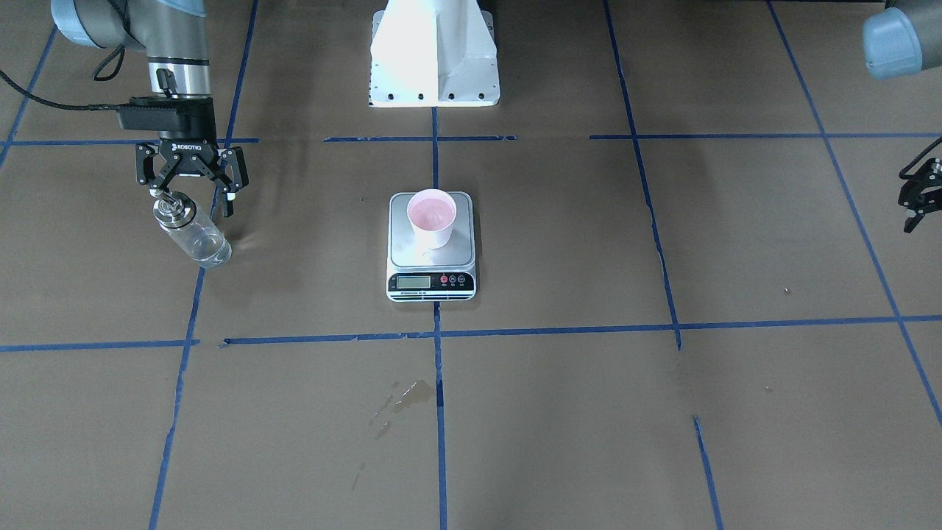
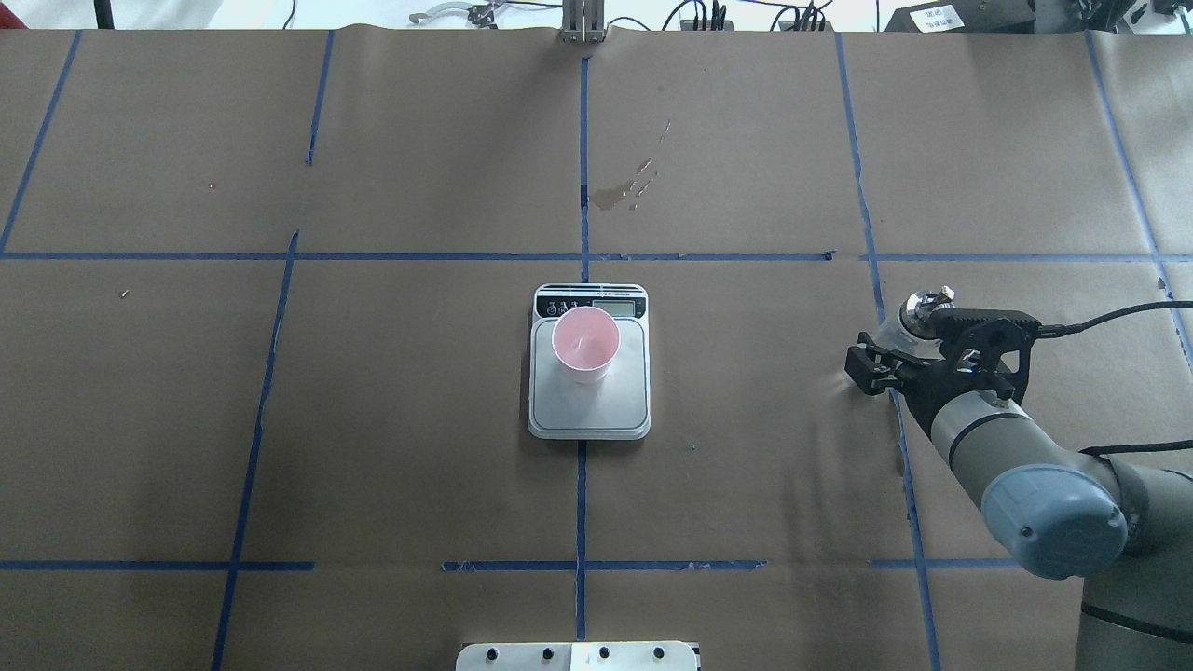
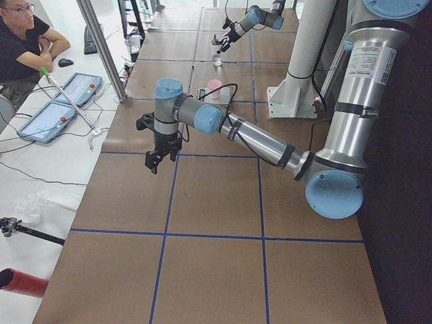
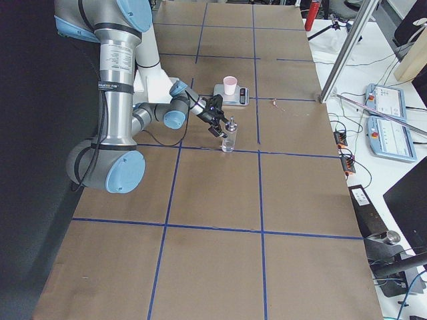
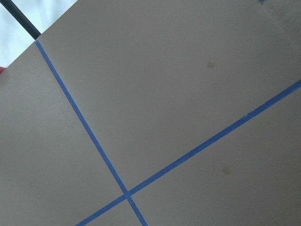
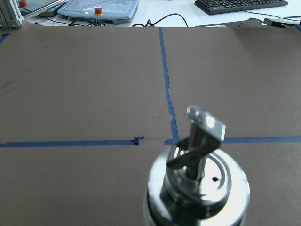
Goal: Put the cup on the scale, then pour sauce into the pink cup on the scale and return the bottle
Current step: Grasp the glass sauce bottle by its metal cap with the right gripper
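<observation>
Hanging spread wide and gripping nothing, the right end effector (image 1: 193, 202) sits at the neck of the bottle (image 1: 197, 241). The bottle stands upright on the table (image 1: 589, 412) directly beneath it, and its silver cap (image 6: 200, 141) fills the bottom of the right wrist view. The fingers appear set either side of the cap, which would suit a grasp or a release; I cannot tell which. Well off to that end effector's side, toward the middle of the table, the cup (image 1: 432, 213) stands upright on the scale (image 1: 412, 254), so the weighing looks set up. Whether sauce is in the cup is unclear. The left end effector (image 1: 916, 197) hangs far off on the cup's other side, fingers apart and empty, seemingly parked out of the way. "ROBOTIQ" reads in white on the right end effector's body. The scale's display and button labels are too small to read.
</observation>
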Action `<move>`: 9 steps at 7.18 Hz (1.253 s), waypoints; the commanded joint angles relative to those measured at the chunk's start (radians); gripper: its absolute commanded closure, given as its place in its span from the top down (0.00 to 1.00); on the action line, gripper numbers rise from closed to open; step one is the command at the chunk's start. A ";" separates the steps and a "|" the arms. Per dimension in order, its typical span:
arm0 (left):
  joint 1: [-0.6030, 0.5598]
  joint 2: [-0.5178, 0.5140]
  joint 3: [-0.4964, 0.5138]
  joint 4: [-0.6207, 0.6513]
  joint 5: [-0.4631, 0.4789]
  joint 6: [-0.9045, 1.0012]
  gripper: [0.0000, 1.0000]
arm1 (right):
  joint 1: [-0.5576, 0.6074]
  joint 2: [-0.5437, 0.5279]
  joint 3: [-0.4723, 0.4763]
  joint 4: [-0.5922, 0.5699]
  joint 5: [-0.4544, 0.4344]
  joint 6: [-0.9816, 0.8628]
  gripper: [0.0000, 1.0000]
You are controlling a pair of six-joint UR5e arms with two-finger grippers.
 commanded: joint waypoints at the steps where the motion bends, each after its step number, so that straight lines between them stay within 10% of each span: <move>1: -0.001 -0.003 0.003 0.001 0.001 -0.004 1.00 | 0.000 0.019 -0.061 0.049 -0.028 -0.010 1.00; 9: 0.000 -0.014 0.013 -0.001 0.001 -0.007 1.00 | 0.000 0.062 -0.162 0.065 -0.055 -0.031 1.00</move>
